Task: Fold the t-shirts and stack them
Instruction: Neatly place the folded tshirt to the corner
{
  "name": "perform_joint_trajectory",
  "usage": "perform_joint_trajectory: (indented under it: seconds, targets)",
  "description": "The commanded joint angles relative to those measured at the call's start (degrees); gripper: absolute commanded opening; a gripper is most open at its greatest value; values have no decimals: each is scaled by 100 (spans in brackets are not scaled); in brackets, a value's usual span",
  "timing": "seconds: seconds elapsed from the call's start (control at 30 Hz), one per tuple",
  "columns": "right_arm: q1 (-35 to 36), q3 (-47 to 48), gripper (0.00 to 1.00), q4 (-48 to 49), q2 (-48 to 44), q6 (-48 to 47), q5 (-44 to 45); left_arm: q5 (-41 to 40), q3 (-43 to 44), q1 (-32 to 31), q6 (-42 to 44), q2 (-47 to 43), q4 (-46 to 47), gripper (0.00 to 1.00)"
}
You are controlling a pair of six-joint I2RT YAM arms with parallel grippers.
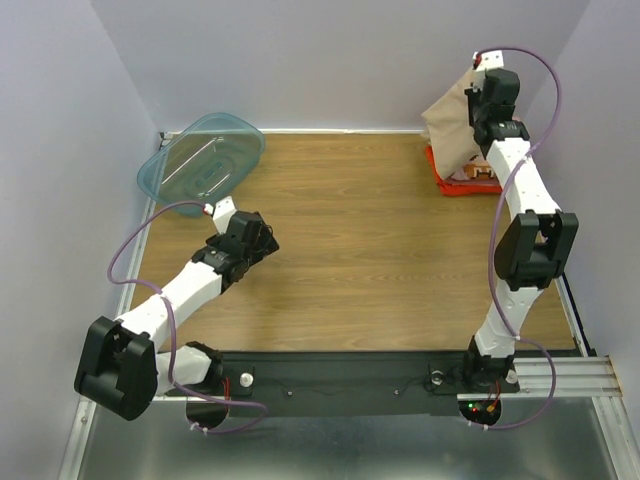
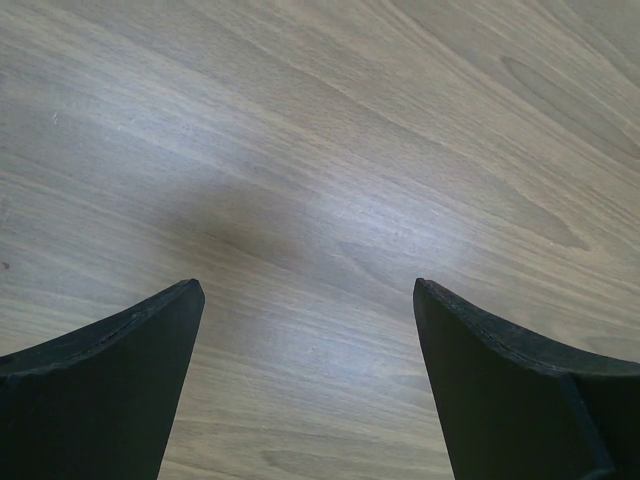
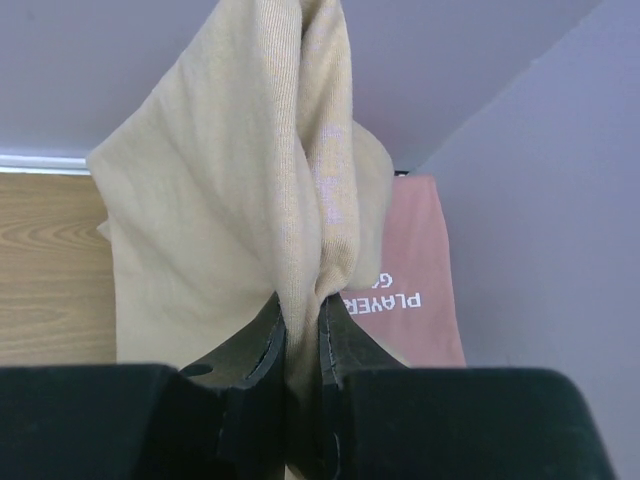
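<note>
1. Top external view: the tan t-shirt (image 1: 450,125) is hanging folded in the air at the far right corner, held up off the table (image 1: 350,260) at the end of the right arm (image 1: 520,190). Under it a red-orange tray with clothes in it is standing against the far right edge. The shirts there are looking folded, so I am judging the task to be well under way, with the tan shirt being added to the pile
2. Same view: the teal tub (image 1: 200,160) is lying tilted at the far left corner, well apart from the shirts, and the left arm (image 1: 190,285) is reaching over the left side of the wood. Neither is sitting between the shirts and the middle of the table. The likelier hindrance is the walls crowding the corner where the cloth is piled
3. Left wrist view: the left gripper (image 2: 310,385) is gaping wide and gripping nothing, with only wood grain showing beneath it and no shirt in sight
4. Right wrist view: the right gripper (image 3: 300,320) is pinching tight on a gathered fold of the tan t-shirt, which is draping from the jaws in a folded bundle. The pink t-shirt (image 3: 425,250), with white lettering, is lying behind it beside the wall (image 3: 540,200). The tan one is looking already folded and on its way onto the pile
</note>
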Motion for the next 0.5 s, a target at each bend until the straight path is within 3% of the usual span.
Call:
perform_joint_trajectory:
  seconds: [0.0, 0.47]
  targets:
    - [-286, 246, 0, 255, 49, 409, -456, -83, 251, -4, 255, -205, 408, 99]
    - [-1051, 167, 1, 185, 339, 831, -1170, 190, -470, 5, 712, -2137, 1824, 99]
